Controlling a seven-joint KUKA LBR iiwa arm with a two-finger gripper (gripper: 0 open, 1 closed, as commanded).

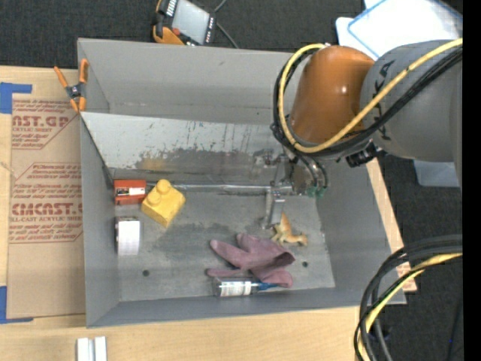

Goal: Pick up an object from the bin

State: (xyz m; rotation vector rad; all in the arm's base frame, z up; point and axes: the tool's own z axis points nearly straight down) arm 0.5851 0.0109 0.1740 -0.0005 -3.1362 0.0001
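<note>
1. Tan figure (pixel 289 236), small and pale, that's the one to watch. It lies on the floor of the bin (pixel 188 89) just beyond the tip of the tool (pixel 272 220), a touch to the arm's side of it, close but not between anything yet.
2. The tool hangs low over the floor. Whether it's released or clenched, I cannot tell from this angle.
3. Key relation: the tan figure's long axis looks to run away from the tool toward the arm's side, so my read is a short shift that way before any descent.
4. Crowding the tool's far side: a purple cloth (pixel 252 254) just past the figure, with a clear bottle (pixel 240 286) beyond it.
5. Well off on the tool's other flank sits a yellow block (pixel 163 202), no trouble there.
</note>
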